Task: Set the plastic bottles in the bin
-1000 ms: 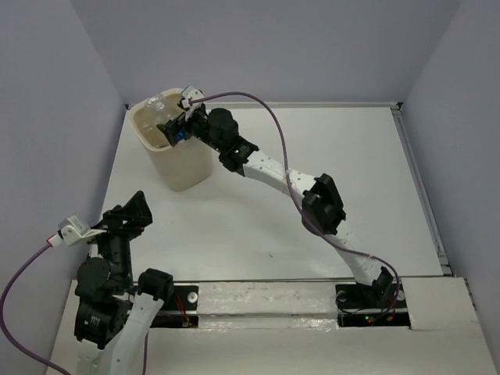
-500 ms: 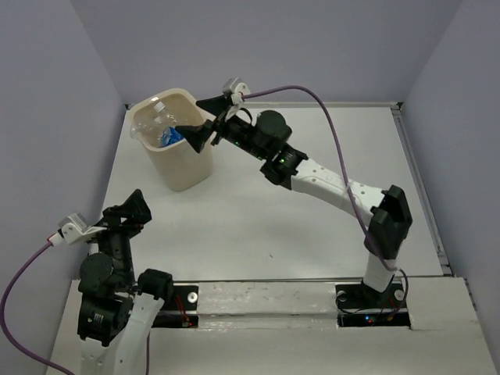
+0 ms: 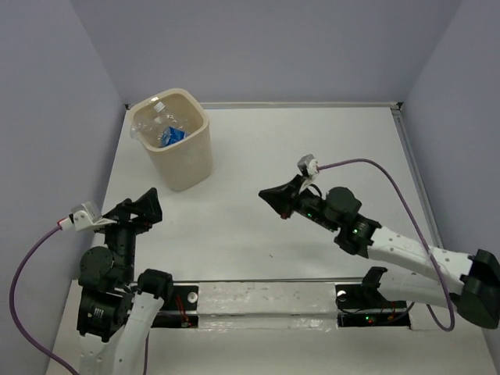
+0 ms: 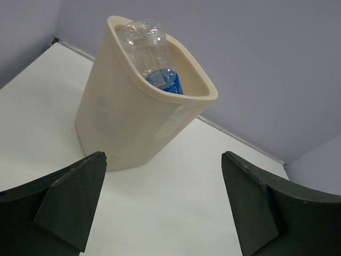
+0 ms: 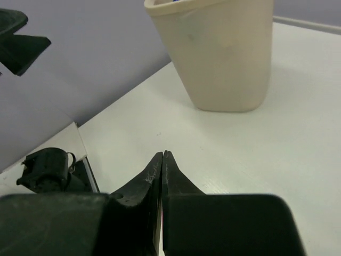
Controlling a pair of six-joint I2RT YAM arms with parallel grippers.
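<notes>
Fingers of the right gripper (image 3: 269,194) are pressed together on nothing, high over the table (image 3: 258,148) at about 4 o'clock from the bin (image 3: 191,164); an empty pinch suits an arm with no load. From above, the left gripper (image 3: 147,207) sits at 6 o'clock from the bin, spread and empty. Plastic bottles (image 3: 160,123) lie inside the bin and none shows on the table, so the job looks done.

Left wrist view: fingers (image 4: 72,202) wide apart, framing the bin (image 4: 122,122). One bottle (image 4: 145,40) leans on its far wall, base uppermost, I think. Its blue label (image 4: 165,82) carries no readable writing.

Right wrist view: tips (image 5: 160,173) touching, the bin (image 5: 229,58) at 1 o'clock.
</notes>
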